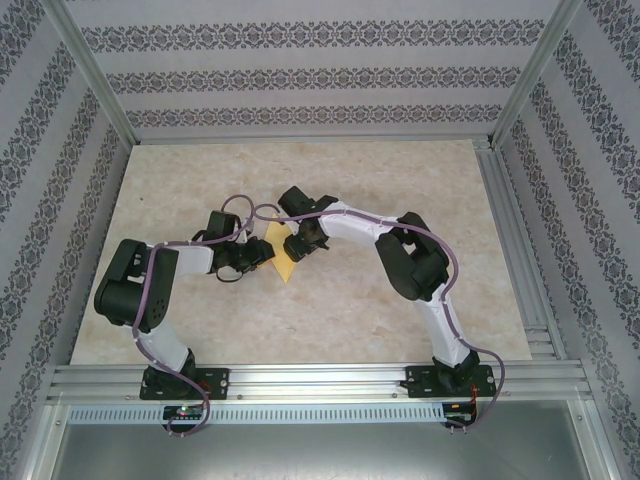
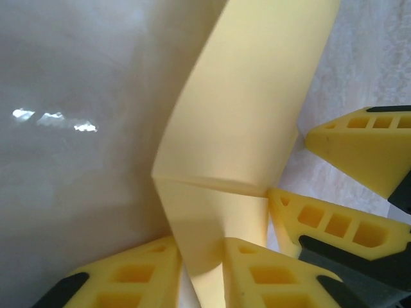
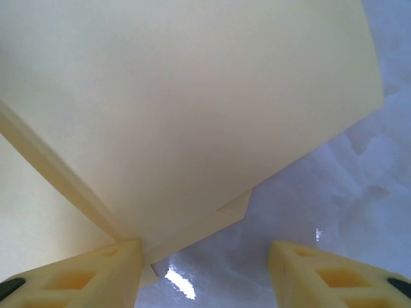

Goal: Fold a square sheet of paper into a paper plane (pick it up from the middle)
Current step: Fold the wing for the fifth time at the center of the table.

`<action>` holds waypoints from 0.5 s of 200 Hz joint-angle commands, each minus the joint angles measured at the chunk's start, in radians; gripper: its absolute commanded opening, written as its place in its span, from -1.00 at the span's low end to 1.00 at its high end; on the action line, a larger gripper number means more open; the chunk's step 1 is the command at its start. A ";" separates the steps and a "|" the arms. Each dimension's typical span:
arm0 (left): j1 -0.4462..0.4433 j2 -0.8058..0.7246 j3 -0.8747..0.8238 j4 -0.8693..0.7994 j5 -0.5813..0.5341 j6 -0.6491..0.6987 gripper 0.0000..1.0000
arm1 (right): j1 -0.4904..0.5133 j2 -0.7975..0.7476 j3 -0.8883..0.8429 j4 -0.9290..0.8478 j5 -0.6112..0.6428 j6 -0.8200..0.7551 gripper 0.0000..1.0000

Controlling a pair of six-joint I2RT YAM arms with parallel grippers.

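Observation:
The yellow sheet of paper (image 1: pixel 281 252), creased into a layered shape, rests on the table at mid-table between both arms. In the left wrist view the paper (image 2: pixel 244 115) narrows downward and runs between my left gripper's (image 2: pixel 202 282) yellow fingers (image 2: pixel 122 279), which are closing on its lower tip. From above, the left gripper (image 1: pixel 262 252) is at the paper's left side and the right gripper (image 1: pixel 300 243) at its right. My right gripper (image 3: pixel 205 276) stands open; the paper (image 3: pixel 180 109) rests against its left finger (image 3: pixel 96 276), with bare table between the fingers. The right fingers (image 2: pixel 334 224) sit beside the paper's edge.
The pale marble-patterned table (image 1: pixel 400 180) is bounded by patterned walls and an aluminium frame, with a rail (image 1: pixel 320 380) along the near edge where both arm bases are bolted. Both arms' forearms reach inward toward the middle.

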 commanded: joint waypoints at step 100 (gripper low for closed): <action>-0.092 -0.122 -0.069 0.100 -0.122 -0.038 -0.87 | -0.063 -0.451 -0.450 0.319 -0.107 0.385 0.12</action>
